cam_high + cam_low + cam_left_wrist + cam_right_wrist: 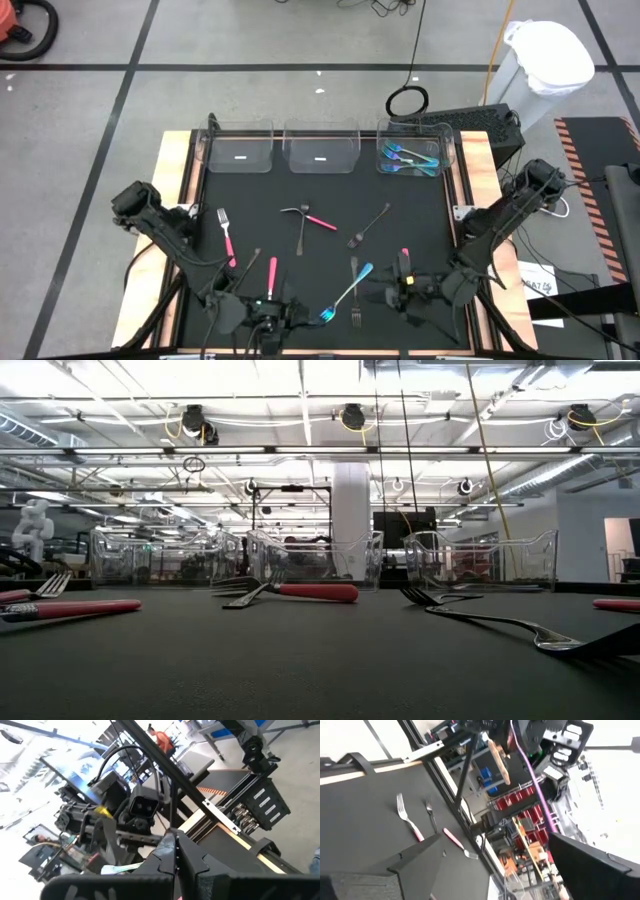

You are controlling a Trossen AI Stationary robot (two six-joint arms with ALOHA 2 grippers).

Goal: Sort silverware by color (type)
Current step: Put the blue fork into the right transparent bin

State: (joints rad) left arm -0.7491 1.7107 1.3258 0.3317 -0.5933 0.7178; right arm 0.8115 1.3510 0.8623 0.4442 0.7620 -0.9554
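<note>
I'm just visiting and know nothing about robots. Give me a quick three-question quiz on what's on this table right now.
1. True or false: the right claw is open.
2. Which clear bin already holds cutlery: A left bin, B middle bin, C right bin?
3. Fill in: the fork lying between the two claws has a ____ handle.

Key: 1 true. 2 C, it holds the blue-handled pieces. 3 blue.

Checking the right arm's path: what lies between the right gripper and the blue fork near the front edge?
In the high view, one black fork lies between the right gripper and the blue fork, right beside it.
</note>
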